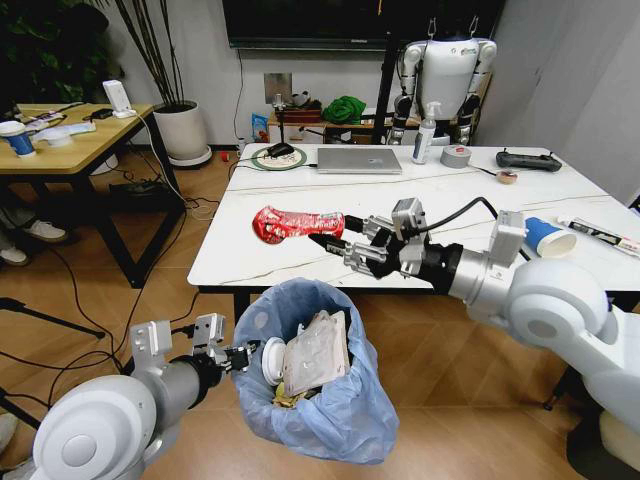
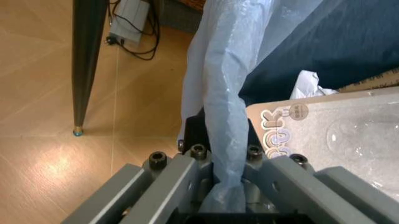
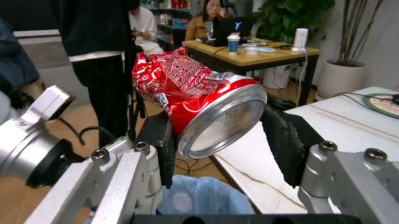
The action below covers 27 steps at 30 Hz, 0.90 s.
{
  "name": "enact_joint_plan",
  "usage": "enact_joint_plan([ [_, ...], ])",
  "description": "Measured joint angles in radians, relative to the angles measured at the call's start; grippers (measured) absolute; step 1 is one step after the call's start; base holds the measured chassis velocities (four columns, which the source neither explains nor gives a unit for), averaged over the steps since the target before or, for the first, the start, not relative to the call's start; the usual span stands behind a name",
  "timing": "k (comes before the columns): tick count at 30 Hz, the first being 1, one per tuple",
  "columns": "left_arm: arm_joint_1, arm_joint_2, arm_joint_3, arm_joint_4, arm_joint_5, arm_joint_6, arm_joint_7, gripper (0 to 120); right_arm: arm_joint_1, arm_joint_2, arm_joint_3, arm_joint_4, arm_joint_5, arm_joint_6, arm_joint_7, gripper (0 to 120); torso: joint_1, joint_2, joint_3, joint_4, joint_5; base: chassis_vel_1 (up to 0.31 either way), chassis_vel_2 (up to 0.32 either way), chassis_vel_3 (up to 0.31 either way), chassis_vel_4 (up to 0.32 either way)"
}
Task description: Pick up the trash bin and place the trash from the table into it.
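My right gripper is shut on a piece of trash, a crushed red can, and holds it over the near left edge of the white marble-look table. The right wrist view shows the can pinched between the black pads, with the blue-lined bin below. The trash bin hangs just in front of the table. It holds a clear plastic tray and other litter. My left gripper is shut on the bin's bag rim. A blue paper cup lies on the table's right side.
A silver laptop, a spray bottle, a grey tape roll and a black controller sit at the table's far side. A wooden desk stands left. A black table leg is beside the bin.
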Motion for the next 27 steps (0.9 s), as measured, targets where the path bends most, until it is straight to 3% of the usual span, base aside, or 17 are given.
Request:
enact_joint_plan([
  [9, 0.009, -0.003, 0.0, 0.0, 0.018, 0.0, -0.001, 0, -0.017, -0.014, -0.02, 0.034, -0.022, -0.009, -0.004, 43, 0.0, 0.0, 0.0, 0.0, -0.0001, 0.0, 0.0, 0.0, 0.0],
  [22, 0.001, 0.0, -0.003, 0.0, 0.023, 0.0, -0.001, 0, -0.046, -0.012, -0.056, 0.001, -0.176, -0.011, -0.06, 43, 0.0, 0.0, 0.0, 0.0, 0.0, 0.0, 0.0, 0.0, 0.0],
  [27, -0.005, 0.004, -0.004, 0.0, 0.017, 0.0, 0.0, 0, -0.043, -0.013, -0.063, 0.001, -0.206, -0.001, -0.077, 63, 0.0, 0.0, 0.0, 0.0, -0.0001, 0.0, 0.0, 0.0, 0.0],
])
